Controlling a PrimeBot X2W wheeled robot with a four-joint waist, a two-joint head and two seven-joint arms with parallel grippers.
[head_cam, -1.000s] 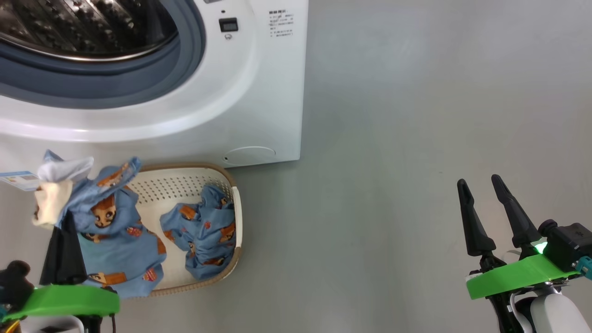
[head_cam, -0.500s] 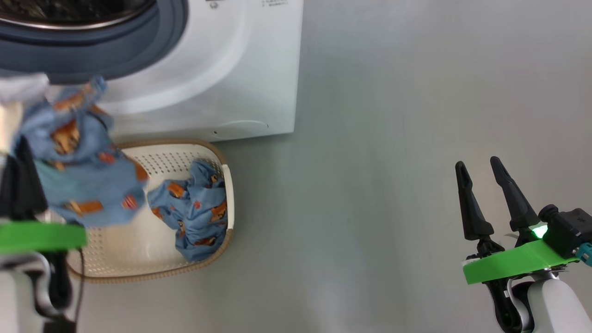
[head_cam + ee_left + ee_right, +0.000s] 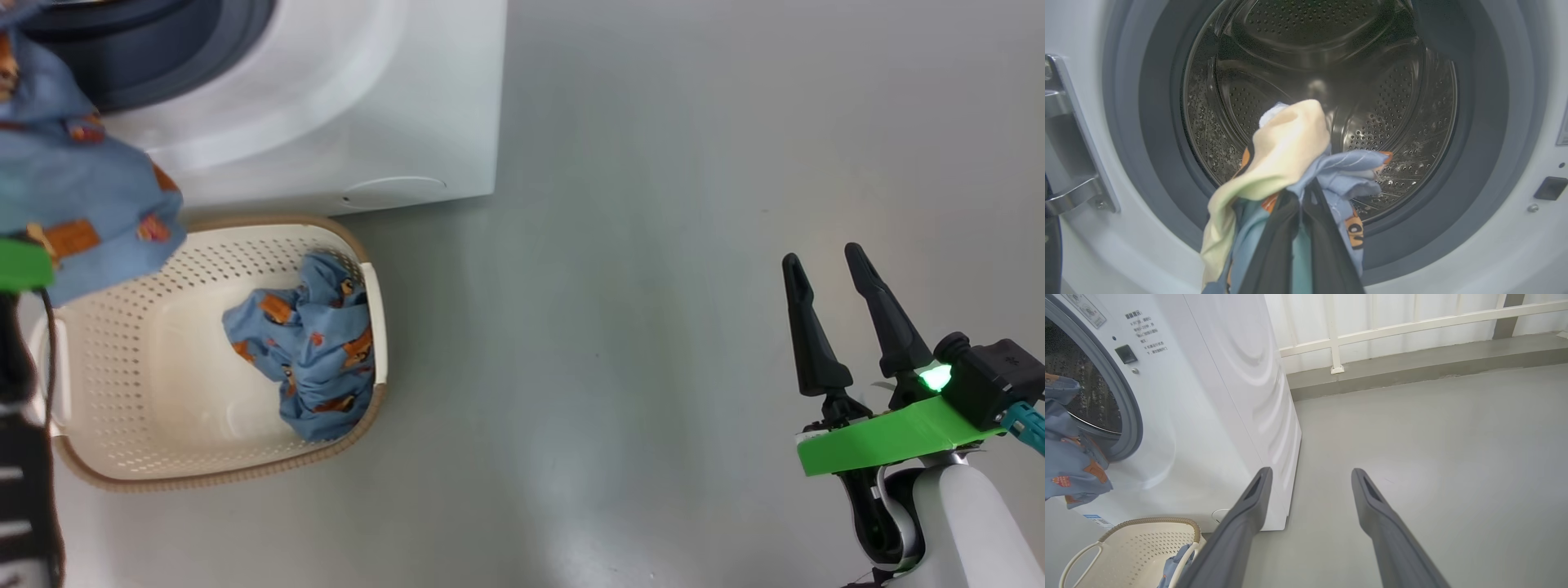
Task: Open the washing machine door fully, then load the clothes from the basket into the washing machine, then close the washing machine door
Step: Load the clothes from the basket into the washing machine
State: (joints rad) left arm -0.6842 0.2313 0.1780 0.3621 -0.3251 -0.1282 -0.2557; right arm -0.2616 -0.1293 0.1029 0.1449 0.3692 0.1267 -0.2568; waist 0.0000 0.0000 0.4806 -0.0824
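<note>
The left gripper (image 3: 1305, 195), jaws pinched shut on a blue printed garment (image 3: 1345, 169) with a cream collar part, points straight at the open mouth of the washer (image 3: 384, 98). In the left wrist view the steel drum (image 3: 1323, 73) lies dead ahead along the line of the fingers. The cloth is bunched above the fingertips in front of the lower half of the opening, and the rest hangs below. It has not yet crossed the grey gasket (image 3: 1486, 122), so the load appears to need a forward push along that same axis before the jaws let go. A second garment (image 3: 306, 359) lies crumpled against the right wall of the basket (image 3: 122, 478), which sits on the floor (image 3: 653, 245) just in front of the washer and below the raised cloth. The right gripper (image 3: 822, 256), fingers spread wide and holding nothing, hangs over bare floor well to the right of machine and basket, leaving the left arm by far the nearer to both.
</note>
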